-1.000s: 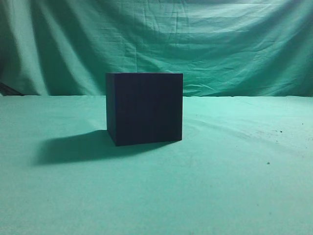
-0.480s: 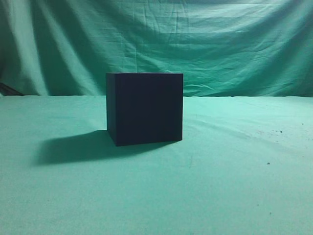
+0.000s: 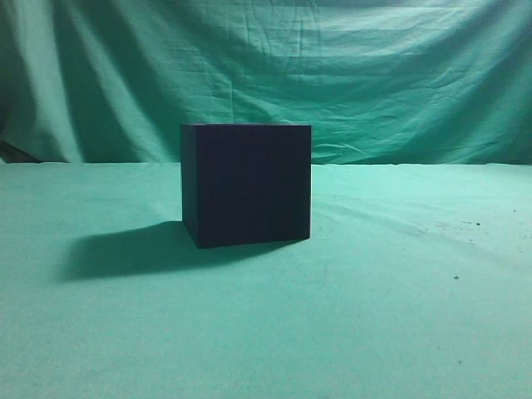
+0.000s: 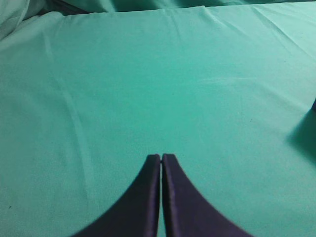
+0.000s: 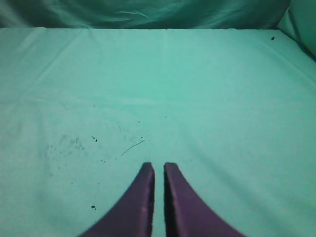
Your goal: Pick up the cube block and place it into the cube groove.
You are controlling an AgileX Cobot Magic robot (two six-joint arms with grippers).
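Observation:
The large dark navy-black box (image 3: 246, 184) stands on the green cloth in the middle of the exterior view. Its top, where the cube groove lies, does not show from this height. The small cube block is not in any view. My left gripper (image 4: 161, 157) is shut and empty over bare cloth. A dark sliver of the box (image 4: 314, 105) and its shadow show at the right edge of the left wrist view. My right gripper (image 5: 158, 165) is shut with a thin gap, empty, over bare cloth. Neither gripper shows in the exterior view.
Green cloth (image 3: 399, 316) covers the table and hangs as a backdrop (image 3: 374, 66) behind it. The box casts a shadow (image 3: 125, 249) to its left. Dark specks and a thread (image 5: 132, 147) lie on the cloth ahead of the right gripper.

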